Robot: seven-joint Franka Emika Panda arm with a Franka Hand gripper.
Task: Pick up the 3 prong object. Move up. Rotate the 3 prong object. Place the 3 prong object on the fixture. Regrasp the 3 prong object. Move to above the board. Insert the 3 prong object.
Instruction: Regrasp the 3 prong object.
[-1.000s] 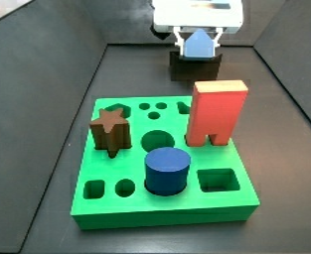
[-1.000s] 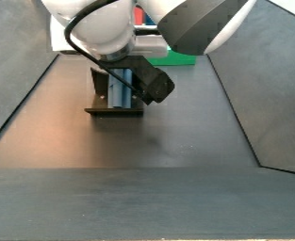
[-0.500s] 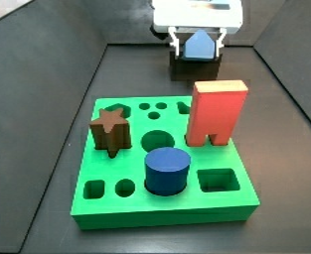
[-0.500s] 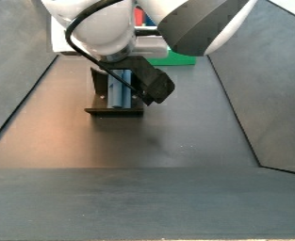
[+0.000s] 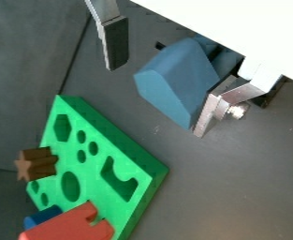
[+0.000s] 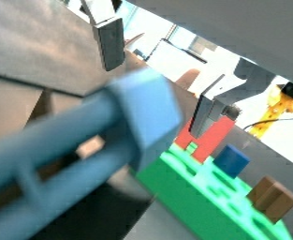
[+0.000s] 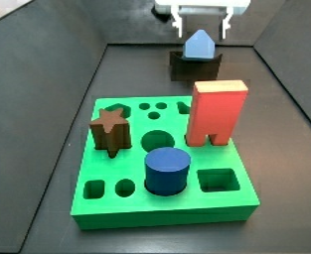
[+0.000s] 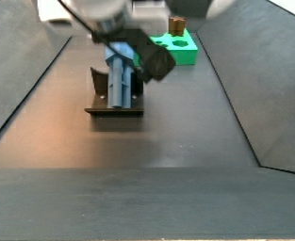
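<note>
The grey-blue 3 prong object (image 7: 198, 45) rests slanted on the dark fixture (image 7: 195, 67) at the back of the floor, house-shaped end toward the board; it also shows in a side view (image 8: 120, 80) on the fixture (image 8: 112, 111). My gripper (image 7: 205, 18) is open just above it, fingers spread to either side of its top. In both wrist views the object (image 5: 176, 80) (image 6: 98, 141) lies between the spread fingers, with a gap to one finger (image 5: 112, 42). The green board (image 7: 118, 193) lies nearer the front.
On the board stand a red block (image 7: 217, 111), a dark blue cylinder (image 7: 167, 171) and a brown star peg (image 7: 110, 129). Dark sloping walls (image 7: 52, 89) enclose the floor on both sides.
The gripper has opened, let go of the 3 prong object and risen; the object stays resting on the fixture.
</note>
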